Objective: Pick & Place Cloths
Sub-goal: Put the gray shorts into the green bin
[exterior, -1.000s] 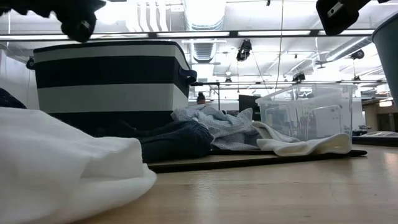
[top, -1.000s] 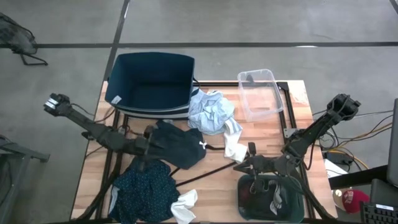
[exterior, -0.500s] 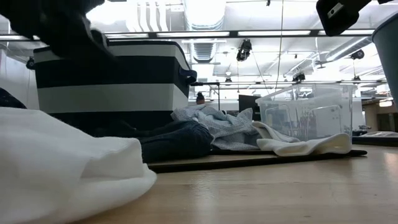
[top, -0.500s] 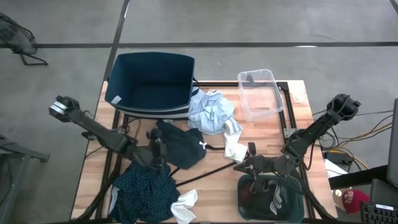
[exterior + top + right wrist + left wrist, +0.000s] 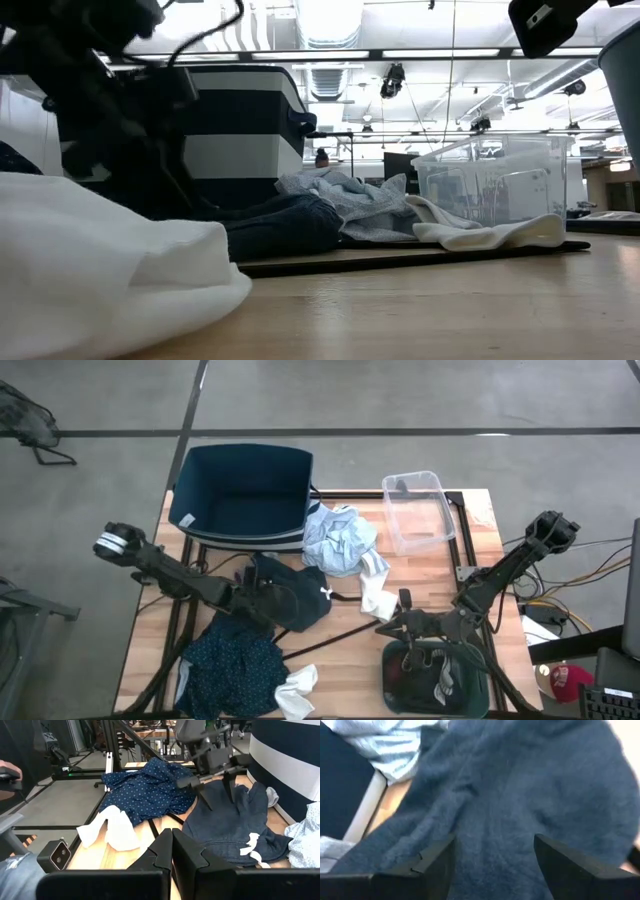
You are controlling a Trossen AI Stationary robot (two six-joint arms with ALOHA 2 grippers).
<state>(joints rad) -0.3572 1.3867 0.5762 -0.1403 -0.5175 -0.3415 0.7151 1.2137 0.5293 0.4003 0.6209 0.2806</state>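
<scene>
The left end effector (image 5: pixel 262 592), fingers (image 5: pixel 204 799) spread apart, hovers over the dark blue garment (image 5: pixel 290 595) crumpled at the centre of the table (image 5: pixel 470 545). At its 1 o'clock lies the pale blue shirt (image 5: pixel 338 540); at 7 o'clock, the dotted cloth (image 5: pixel 232 665). The right end effector (image 5: pixel 382 630), fingers together, rests at the table's 5 o'clock corner.

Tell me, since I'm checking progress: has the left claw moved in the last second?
Yes. The left claw has moved right over the dark garment, away from the table's left edge.
</scene>
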